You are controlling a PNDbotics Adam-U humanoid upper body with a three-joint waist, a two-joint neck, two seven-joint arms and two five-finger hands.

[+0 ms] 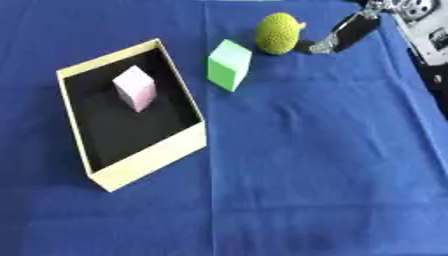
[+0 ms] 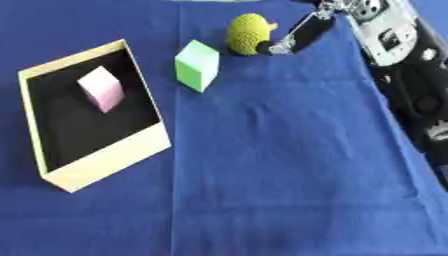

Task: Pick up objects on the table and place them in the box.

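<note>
At the left we see the box (image 1: 154, 161), pale yellow outside and black inside, lying askew on the blue cloth (image 1: 306, 165) with its open top toward us. Inside it a pink cube (image 1: 135, 88) stands near the far half, apart from all four walls. Just right of the box's far corner stands a green cube (image 1: 229, 65), near the wall but not touching it. Beside this cube, a little farther back, sits a yellow-green ball (image 1: 278, 33) with a rough surface. Our right hand (image 2: 296, 36) comes in from the upper right corner, and one dark finger reaches down to the ball's right side; the fingers are wide apart. The cloth in front and to the right is wide and free up to the near edge.
</note>
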